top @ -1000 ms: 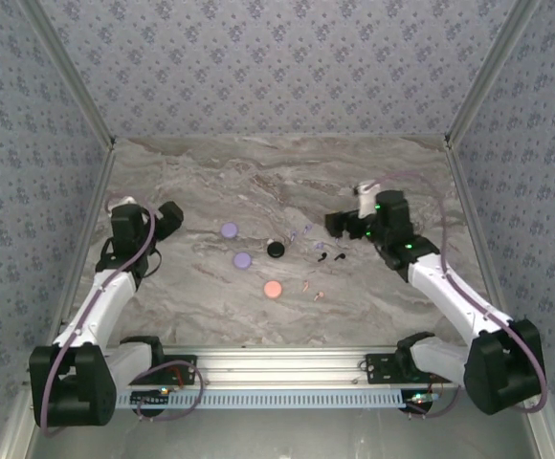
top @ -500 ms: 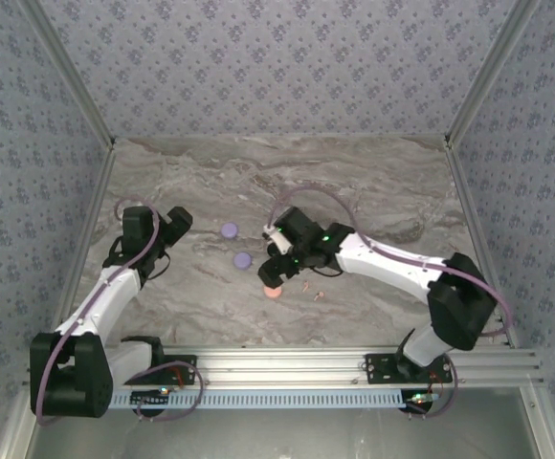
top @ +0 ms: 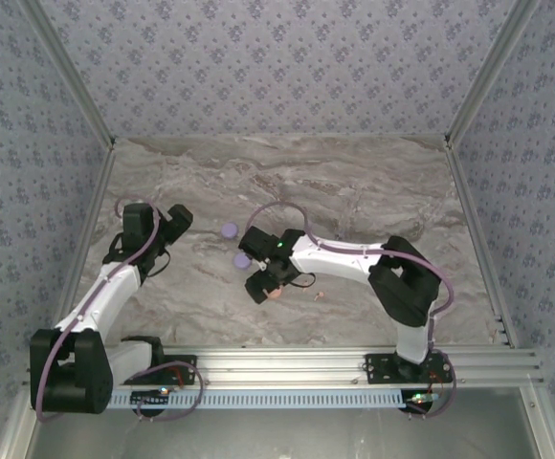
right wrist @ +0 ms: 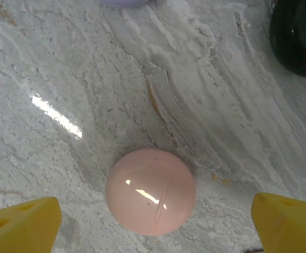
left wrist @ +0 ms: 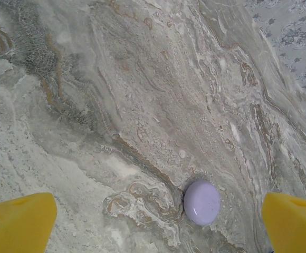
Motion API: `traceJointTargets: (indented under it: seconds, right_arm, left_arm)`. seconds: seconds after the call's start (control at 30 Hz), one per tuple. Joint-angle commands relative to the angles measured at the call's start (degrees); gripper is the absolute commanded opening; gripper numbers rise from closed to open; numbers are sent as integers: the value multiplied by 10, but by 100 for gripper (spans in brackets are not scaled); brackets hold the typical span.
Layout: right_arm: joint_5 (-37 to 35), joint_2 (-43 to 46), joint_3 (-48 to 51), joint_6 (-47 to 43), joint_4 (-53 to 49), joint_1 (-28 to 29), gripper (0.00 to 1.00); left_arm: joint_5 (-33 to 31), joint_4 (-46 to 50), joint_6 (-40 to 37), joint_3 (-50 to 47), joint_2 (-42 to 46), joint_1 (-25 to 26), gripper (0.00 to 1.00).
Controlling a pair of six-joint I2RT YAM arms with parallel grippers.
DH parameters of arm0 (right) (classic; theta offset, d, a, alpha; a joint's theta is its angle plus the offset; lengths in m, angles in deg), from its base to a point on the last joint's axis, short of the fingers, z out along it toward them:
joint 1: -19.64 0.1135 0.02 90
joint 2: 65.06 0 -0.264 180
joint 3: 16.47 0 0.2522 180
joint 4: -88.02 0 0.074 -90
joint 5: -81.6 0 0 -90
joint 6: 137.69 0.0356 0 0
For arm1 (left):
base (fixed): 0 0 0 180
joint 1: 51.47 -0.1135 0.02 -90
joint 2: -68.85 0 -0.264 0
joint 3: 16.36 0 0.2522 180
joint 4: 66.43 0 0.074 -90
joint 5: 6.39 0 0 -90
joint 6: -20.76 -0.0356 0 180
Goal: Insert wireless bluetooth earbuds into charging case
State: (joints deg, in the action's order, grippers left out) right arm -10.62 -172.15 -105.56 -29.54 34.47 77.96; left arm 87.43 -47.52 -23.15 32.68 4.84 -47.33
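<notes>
A round pink charging case (right wrist: 151, 191), lid shut, lies on the marble between the yellow fingertips (right wrist: 18, 224) of my right gripper (right wrist: 153, 224), which stands open and hovers over it without touching. From above, the right gripper (top: 266, 286) covers most of the pink case (top: 276, 295). A tiny pink earbud (top: 318, 295) lies just right of it. My left gripper (top: 169, 224) is open at the left, and a shut lilac case (left wrist: 201, 202) lies ahead of the left gripper (left wrist: 155, 226), nearer its right finger.
A second lilac case (top: 242, 259) sits by the right wrist, its edge (right wrist: 124, 2) at the top of the right wrist view. A black case (right wrist: 298, 37) lies at that view's upper right. The right forearm (top: 344, 256) spans the table's middle. Papered walls enclose the table.
My right arm has swung from the right side across the table and come down over the pink case. The left gripper has shifted slightly.
</notes>
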Motion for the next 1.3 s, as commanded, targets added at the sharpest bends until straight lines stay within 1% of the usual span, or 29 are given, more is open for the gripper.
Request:
traceJointTargets:
  seconds: [0.0,0.27,0.37,0.73,1.1,1.17,1.27]
  right_arm:
    - [-14,-20,-23,13,-27,8,94]
    - [-18,-57,-40,10,-38,9,84]
    - [-25,-62,-39,10,-45,11,84]
    - [-37,-56,-22,12,-53,11,77]
    - [-23,-52,-9,10,-46,11,69]
    - [-23,-51,-9,10,-45,11,66]
    - [-18,-51,-6,5,-39,12,65]
  left_arm:
    - [4,15,-10,24,-4,2,99]
    - [2,19,-13,25,-5,2,99]
    - [2,19,-15,25,-6,2,99]
    - [1,21,-16,33,-14,2,99]
    - [-1,24,-16,36,-14,2,99]
    - [-2,26,-17,36,-15,2,99]
    - [-1,27,-18,38,-14,2,99]
